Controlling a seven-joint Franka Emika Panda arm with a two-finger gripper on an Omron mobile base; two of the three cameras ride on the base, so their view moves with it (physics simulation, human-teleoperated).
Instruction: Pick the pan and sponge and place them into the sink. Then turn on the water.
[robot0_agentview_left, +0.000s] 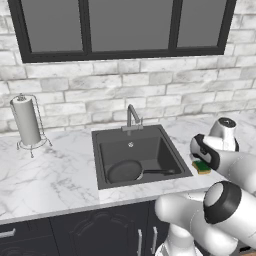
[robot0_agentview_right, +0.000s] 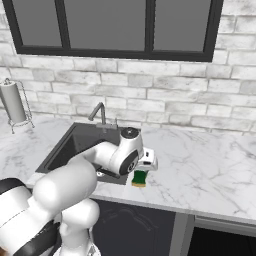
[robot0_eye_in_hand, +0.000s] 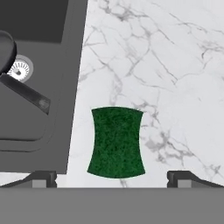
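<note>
Now the pan lies in the sink, so the sponge comes next. It sits on the white counter, just beside the sink's rim. The gripper hangs right over it with its two fingers wide apart and nothing between them. To do this well, go straight down, keep the sponge in the middle (one finger on each side), then squeeze gently and lift.

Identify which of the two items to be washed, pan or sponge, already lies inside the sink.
The pan does: it rests on the basin floor of the sink, while the green sponge lies on the marble counter beside its rim.
</note>
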